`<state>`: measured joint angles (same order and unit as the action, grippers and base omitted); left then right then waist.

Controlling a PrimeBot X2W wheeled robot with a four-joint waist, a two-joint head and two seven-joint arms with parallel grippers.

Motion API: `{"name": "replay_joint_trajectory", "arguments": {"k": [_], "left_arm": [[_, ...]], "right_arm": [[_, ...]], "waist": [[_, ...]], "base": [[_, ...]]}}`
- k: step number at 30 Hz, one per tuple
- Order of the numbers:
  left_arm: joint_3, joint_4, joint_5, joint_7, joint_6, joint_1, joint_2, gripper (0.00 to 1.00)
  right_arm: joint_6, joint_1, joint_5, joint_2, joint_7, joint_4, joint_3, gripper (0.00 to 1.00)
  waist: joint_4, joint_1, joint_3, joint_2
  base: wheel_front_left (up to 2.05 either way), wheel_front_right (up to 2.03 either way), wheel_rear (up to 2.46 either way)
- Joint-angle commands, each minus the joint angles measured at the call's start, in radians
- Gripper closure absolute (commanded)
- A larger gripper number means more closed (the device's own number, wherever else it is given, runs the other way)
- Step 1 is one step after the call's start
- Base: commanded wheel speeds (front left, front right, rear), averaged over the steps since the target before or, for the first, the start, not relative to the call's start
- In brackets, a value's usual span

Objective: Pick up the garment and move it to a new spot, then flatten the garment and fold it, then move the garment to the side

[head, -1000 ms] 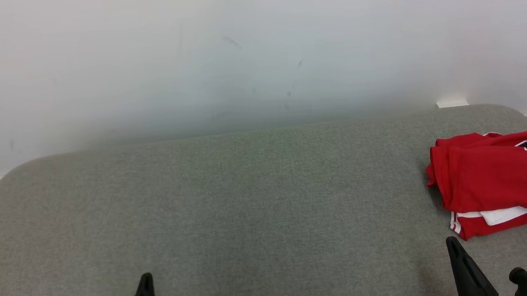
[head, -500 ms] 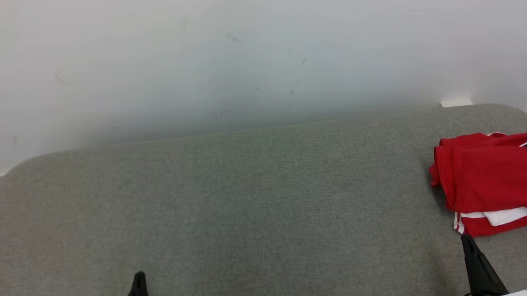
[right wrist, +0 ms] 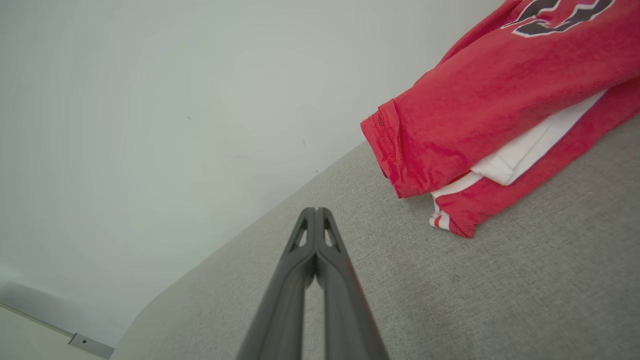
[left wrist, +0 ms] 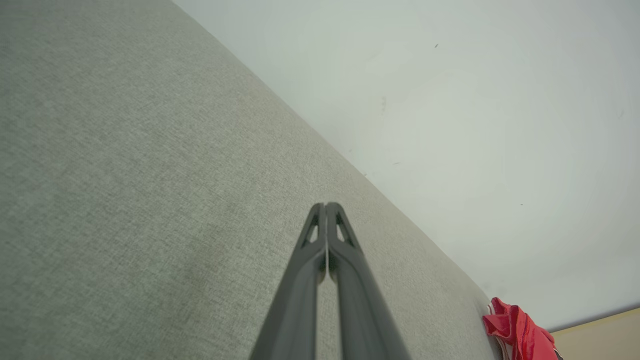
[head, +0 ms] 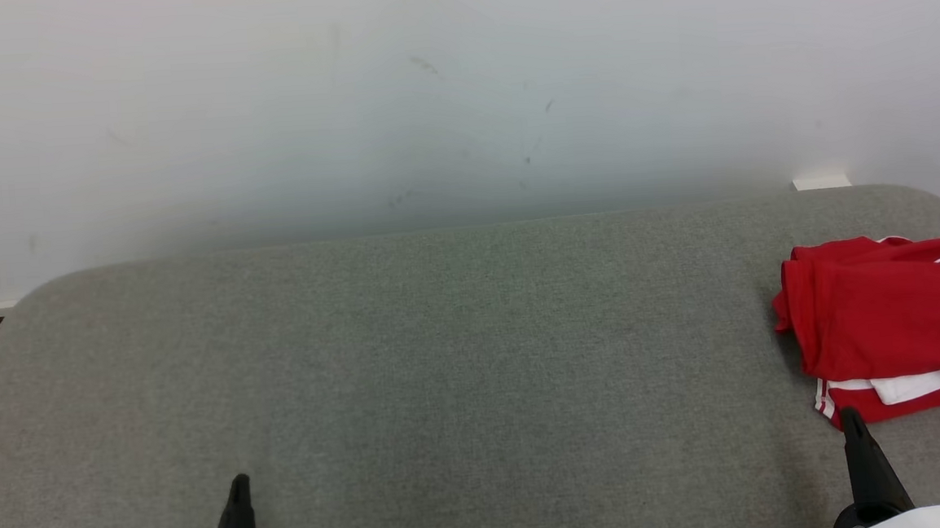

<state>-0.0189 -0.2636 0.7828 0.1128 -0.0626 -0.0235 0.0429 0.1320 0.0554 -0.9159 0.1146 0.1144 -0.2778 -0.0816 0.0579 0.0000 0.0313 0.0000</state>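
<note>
**Closed fingertip near a loose fold**

The garment lies folded at 3 o'clock on the table and runs out of the head view's right side, so how near it lies to the table's end cannot be told. Both grippers are empty, fingers pressed together: the left gripper at 7 o'clock, the right gripper at 5 o'clock, near the hem. Lower down, a sideways sweep of that tip could snag the hem, pull the layers open, or push the pile off.
</note>
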Motion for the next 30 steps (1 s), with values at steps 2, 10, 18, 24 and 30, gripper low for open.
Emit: {"name": "replay_joint_trajectory", "arguments": {"k": [2, 10, 18, 24, 30], "left_arm": [[-0.009, 0.015, 0.053, -0.014, -0.009, -0.029, 0.005, 1.00], [-0.021, 0.017, 0.153, -0.041, -0.015, -0.038, 0.006, 1.00], [-0.031, 0.018, 0.244, -0.067, -0.021, -0.046, 0.006, 1.00], [-0.039, 0.019, 0.308, -0.085, -0.025, -0.052, 0.007, 1.00], [-0.045, 0.020, 0.359, -0.098, -0.028, -0.056, 0.007, 1.00]], "right_arm": [[-0.001, 0.027, -0.044, -0.001, -0.011, 0.016, 0.017, 1.00], [-0.001, 0.034, -0.130, -0.007, -0.037, 0.018, 0.039, 1.00], [-0.001, 0.039, -0.207, -0.014, -0.063, 0.019, 0.059, 1.00], [-0.001, 0.041, -0.263, -0.019, -0.080, 0.021, 0.074, 1.00], [-0.001, 0.044, -0.306, -0.023, -0.094, 0.021, 0.084, 1.00]], "waist": [[-0.002, 0.0000, -0.001, 0.0000], [-0.007, 0.0000, -0.004, 0.0000], [-0.012, 0.0000, -0.006, 0.0000], [-0.016, 0.0000, -0.008, 0.0000], [-0.019, 0.0000, -0.010, 0.0000]], "base": [[0.00, 0.00, 0.00], [0.00, 0.00, 0.00], [0.00, 0.00, 0.00], [0.00, 0.00, 0.00], [0.00, 0.00, 0.00]]}}
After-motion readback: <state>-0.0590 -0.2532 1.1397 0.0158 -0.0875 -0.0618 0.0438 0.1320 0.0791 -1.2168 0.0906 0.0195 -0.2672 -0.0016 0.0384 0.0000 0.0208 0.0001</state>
